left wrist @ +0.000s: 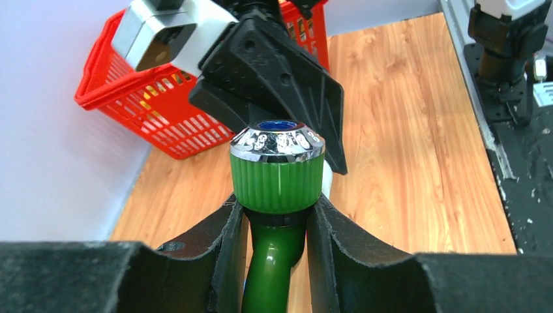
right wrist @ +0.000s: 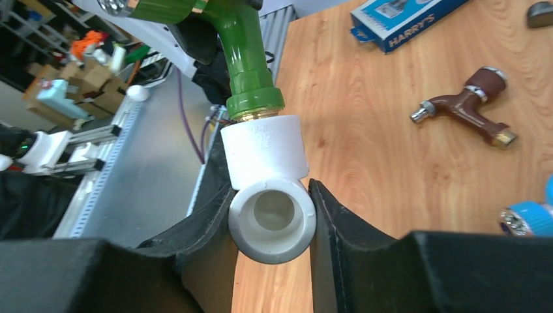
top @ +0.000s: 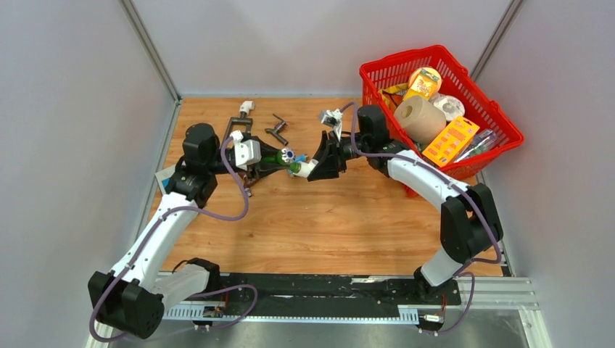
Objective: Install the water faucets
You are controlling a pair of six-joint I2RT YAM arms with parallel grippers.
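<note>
The wood bench point(top: 326, 225) lies under both sets of jaws. A red basket point(left wrist: 176, 124) full of things stands behind the right jaws. A flat blue box point(right wrist: 404, 19) lies on the bench, far out in front of the right jaws.

The green faucet point(left wrist: 277, 182) is up in the air between the two sets of jaws. The left jaws squeeze its neck, one on each side, just under the round green knob with the shiny ring. Its other end goes into the top of the white elbow pipe point(right wrist: 267, 169). The right jaws clamp that elbow from both sides.

The brown faucet point(right wrist: 469, 104) lies flat on the bench, out past the right jaws and off to the side. The dark grey faucet point(top: 277, 130) lies near the left jaws, not touching. The end of a blue faucet point(right wrist: 529, 216) shows near the right jaws.
</note>
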